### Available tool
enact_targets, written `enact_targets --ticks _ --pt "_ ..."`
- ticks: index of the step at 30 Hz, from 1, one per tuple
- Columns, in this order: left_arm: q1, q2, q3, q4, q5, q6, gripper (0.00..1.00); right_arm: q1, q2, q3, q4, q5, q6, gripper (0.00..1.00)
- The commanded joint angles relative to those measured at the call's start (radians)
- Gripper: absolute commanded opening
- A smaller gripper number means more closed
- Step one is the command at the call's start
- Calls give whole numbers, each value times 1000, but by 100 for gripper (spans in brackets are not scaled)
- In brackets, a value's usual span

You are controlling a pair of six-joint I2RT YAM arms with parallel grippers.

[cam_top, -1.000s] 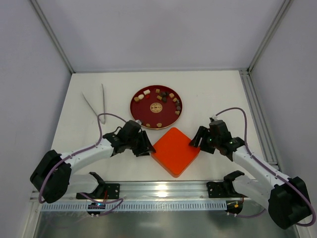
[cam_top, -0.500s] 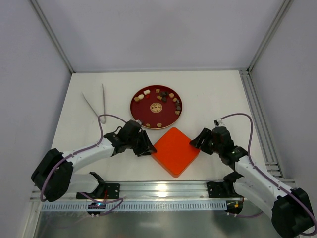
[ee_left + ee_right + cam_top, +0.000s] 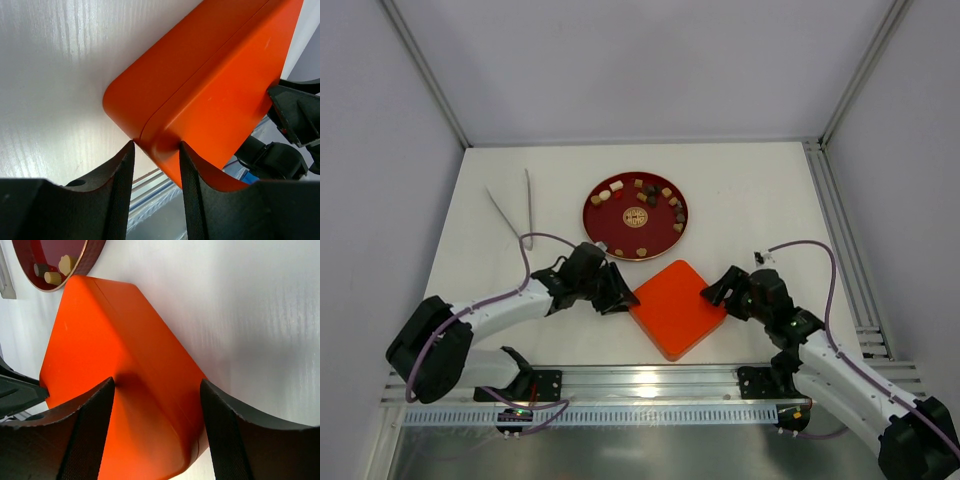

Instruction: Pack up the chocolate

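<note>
Two grippers at opposite corners of the closed orange box [image 3: 677, 305], with the chocolate [image 3: 648, 198] not yet packed.

The chocolate lies in loose pieces on the red plate [image 3: 586, 212] just beyond the box's far corner, and the tongs [image 3: 528, 200] lie beyond the box to the left. The left gripper [image 3: 156, 150] has its fingers closed on the box's left corner. The right gripper [image 3: 157, 385] straddles the right corner with its fingers wide; whether they pinch it I cannot tell. The step looks like getting the lid off. To do it well, one side should hold below the seam and the other above it. Lift straight up and evenly, so the box does not skid into the plate.
</note>
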Motion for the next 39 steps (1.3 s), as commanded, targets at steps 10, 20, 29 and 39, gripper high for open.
enact_targets --ticks 10,20,29,39 --pt "-9 47 -35 -112 -98 39 44 25 12 194 -455 42 -56 87" --pt "14 36 26 -116 4 132 59 15 24 316 -563 -79 -114 94" --pt "12 48 34 -118 27 158 60 60 -97 225 -566 -159 10 92" --pt "12 83 47 -105 39 164 60 234 -76 149 -423 -86 169 73"
